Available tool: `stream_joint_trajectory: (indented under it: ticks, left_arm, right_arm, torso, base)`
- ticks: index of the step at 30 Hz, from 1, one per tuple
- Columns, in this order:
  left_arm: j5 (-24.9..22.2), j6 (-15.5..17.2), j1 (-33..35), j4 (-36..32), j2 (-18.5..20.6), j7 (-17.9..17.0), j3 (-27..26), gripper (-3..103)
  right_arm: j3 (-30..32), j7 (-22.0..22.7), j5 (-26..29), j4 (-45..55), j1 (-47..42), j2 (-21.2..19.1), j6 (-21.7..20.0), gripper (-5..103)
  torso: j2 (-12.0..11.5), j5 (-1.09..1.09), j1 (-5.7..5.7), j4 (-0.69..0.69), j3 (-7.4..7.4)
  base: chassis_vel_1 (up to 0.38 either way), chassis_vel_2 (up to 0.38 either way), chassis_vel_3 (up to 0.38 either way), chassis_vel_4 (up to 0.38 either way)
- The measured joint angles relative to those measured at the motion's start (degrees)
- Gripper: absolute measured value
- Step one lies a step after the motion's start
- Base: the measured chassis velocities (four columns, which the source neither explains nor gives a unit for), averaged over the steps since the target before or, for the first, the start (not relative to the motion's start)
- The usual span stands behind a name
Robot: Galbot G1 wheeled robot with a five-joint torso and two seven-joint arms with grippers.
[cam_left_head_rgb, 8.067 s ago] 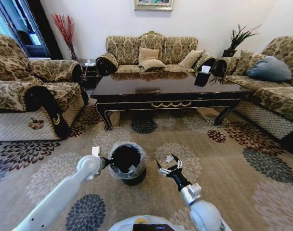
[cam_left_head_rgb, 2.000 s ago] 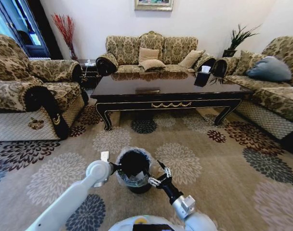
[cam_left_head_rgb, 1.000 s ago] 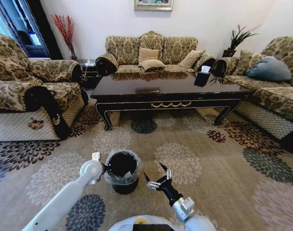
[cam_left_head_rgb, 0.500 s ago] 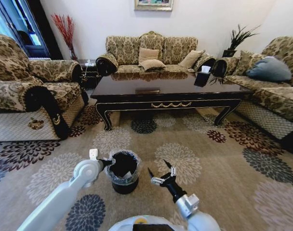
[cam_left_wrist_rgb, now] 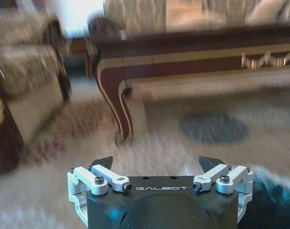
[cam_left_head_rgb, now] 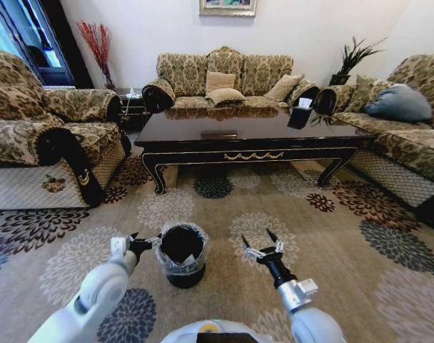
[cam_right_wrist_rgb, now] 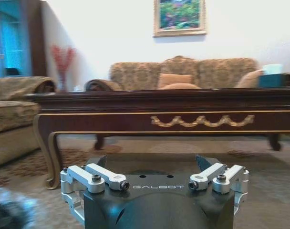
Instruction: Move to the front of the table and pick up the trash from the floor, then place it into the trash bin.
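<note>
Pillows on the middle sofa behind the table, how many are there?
3: one upright pillow, a flat pillow before it, and an angled pillow on the right. More might hide behind the table.

head: high, downward | wrists: low, level | shared: table [cam_left_head_rgb: 249, 136]

A floral carpet [cam_left_head_rgb: 331, 214] covered the floor. A patterned sofa [cam_left_head_rgb: 228, 78] stood at twelve o'clock under a framed painting [cam_left_head_rgb: 228, 6] on the white wall.

Black trash bin [cam_left_head_rgb: 180, 257]; floral beige carpet [cam_left_head_rgb: 331, 236]
</note>
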Motion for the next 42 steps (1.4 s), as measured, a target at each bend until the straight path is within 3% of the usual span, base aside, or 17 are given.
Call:
stream_joint_trajectory:
  ticks: [1,3,6,12,16,17,21,32,42]
  left_arm:
    - [0.0,0.0,0.0,0.0,0.0,0.0,0.0,100]
    - [5.7,-5.1,3.9,-0.5,-2.7,2.8,-1.8,100]
    - [13.2,-9.4,7.7,-1.2,-5.9,6.2,-4.1,100]
    - [18.5,-15.0,11.5,-1.8,-9.2,9.4,-4.0,100]
    - [21.2,-22.7,16.3,-1.4,-10.8,11.6,-3.0,100]
    - [21.2,-22.7,16.3,-1.4,-10.8,11.6,-3.0,100]
    - [23.2,-31.1,21.3,-0.6,-11.0,12.0,-2.4,100]
    - [25.8,-38.9,26.5,1.3,-13.4,12.1,-2.4,100]
    - [25.7,-39.3,26.1,2.0,-13.9,11.4,-1.6,100]
  right_arm:
    - [0.0,0.0,0.0,0.0,0.0,0.0,0.0,100]
    - [2.8,-0.4,0.2,-0.6,-0.3,1.0,0.8,100]
    - [6.8,-1.4,-0.5,-1.9,-0.9,2.1,2.5,100]
    - [10.9,-2.9,1.5,-3.2,-2.6,2.5,4.2,100]
    - [12.5,-6.1,3.2,-3.2,-4.9,2.0,6.0,100]
    - [12.5,-6.1,3.2,-3.2,-4.9,2.0,6.0,100]
    - [11.9,-7.4,2.2,-2.0,-5.4,1.8,6.6,100]
    - [10.3,-8.0,-0.6,-1.9,-5.6,2.3,7.4,100]
    - [9.5,-8.3,-1.6,-2.6,-5.6,2.8,7.7,100]
  torso:
    - [0.0,0.00,0.00,0.00,0.00]
    - [0.0,0.00,0.00,0.00,0.00]
    - [0.0,0.01,0.00,0.00,0.00]
    - [0.0,0.00,0.00,-0.01,0.00]
    - [0.0,-0.01,0.00,-0.01,0.01]
    - [0.0,-0.01,0.00,-0.01,0.01]
    - [0.0,0.00,0.00,0.00,0.00]
    - [0.0,0.00,0.00,0.00,0.00]
    - [0.0,-0.01,0.00,0.00,0.00]
  base:
    - [0.000,0.000,0.000,0.000]
    - [0.000,0.000,0.000,0.000]
    - [0.000,0.000,0.000,0.000]
    - [0.000,0.000,0.000,0.000]
    - [0.000,0.000,0.000,0.000]
    - [0.000,0.000,0.000,0.000]
    - [0.000,0.000,0.000,0.000]
    - [0.000,0.000,0.000,0.000]
    - [0.000,0.000,0.000,0.000]
